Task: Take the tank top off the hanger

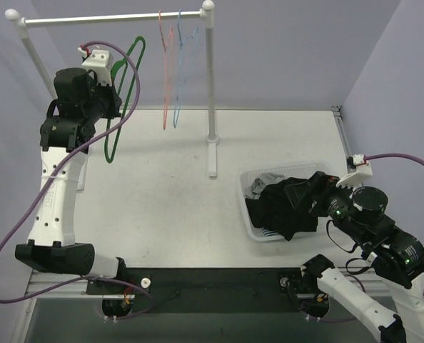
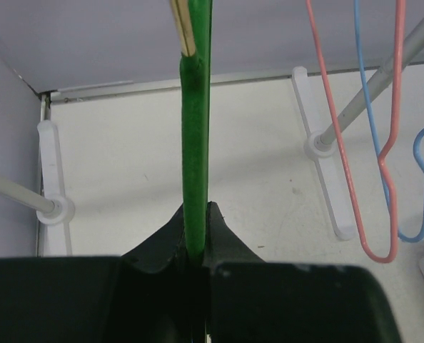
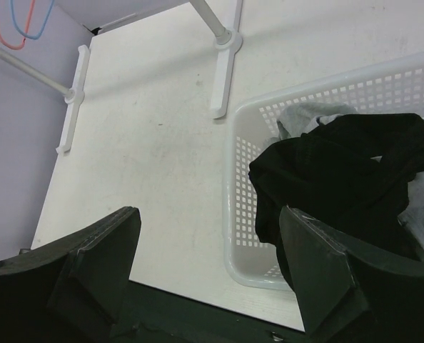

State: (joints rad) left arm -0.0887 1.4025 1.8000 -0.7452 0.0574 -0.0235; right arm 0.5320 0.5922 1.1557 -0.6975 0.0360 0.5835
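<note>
My left gripper (image 1: 110, 106) is shut on a bare green hanger (image 1: 119, 118), held up off the rail at the left; in the left wrist view the hanger (image 2: 195, 128) runs straight up from between the closed fingertips of the gripper (image 2: 195, 216). The black tank top (image 1: 283, 207) lies bunched in the white basket (image 1: 245, 209) at the right. My right gripper (image 1: 313, 194) hovers over the basket's near side, open and empty; in the right wrist view the gripper (image 3: 208, 239) spans the basket's front corner (image 3: 242, 214), with the tank top (image 3: 340, 171) beside its right finger.
A white clothes rack (image 1: 210, 86) stands at the back with a pink hanger (image 1: 169, 71) and a blue hanger (image 1: 189, 43) on its rail; both also show in the left wrist view (image 2: 387, 143). Grey and striped clothes (image 3: 301, 118) lie under the tank top.
</note>
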